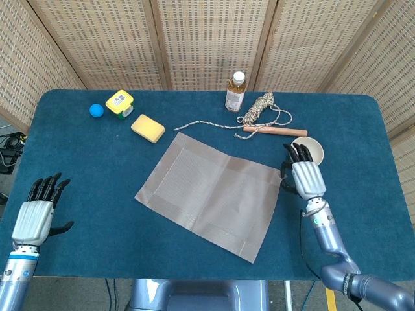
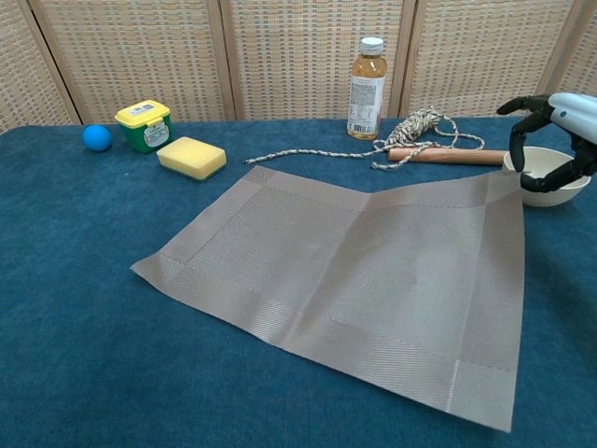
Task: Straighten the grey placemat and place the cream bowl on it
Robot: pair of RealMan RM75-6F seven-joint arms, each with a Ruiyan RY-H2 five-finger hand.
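Note:
The grey placemat [image 1: 214,191] [image 2: 364,271] lies skewed in the middle of the blue table, its far right corner raised a little. My right hand [image 1: 303,176] [image 2: 555,140] pinches that corner between thumb and fingers. The cream bowl [image 1: 314,148] [image 2: 552,193] stands upright just behind this hand, partly covered by it in both views. My left hand [image 1: 35,217] hovers at the table's near left edge with fingers apart and nothing in it; the chest view does not show it.
Along the back stand a tea bottle [image 1: 236,91] [image 2: 367,75], a coiled rope [image 1: 262,111] [image 2: 420,126] with a wooden handle [image 1: 275,131] [image 2: 448,156]. At the back left are a yellow sponge [image 1: 148,127] [image 2: 191,157], a green tub [image 1: 120,103] [image 2: 144,125] and a blue ball [image 1: 96,110] [image 2: 96,137].

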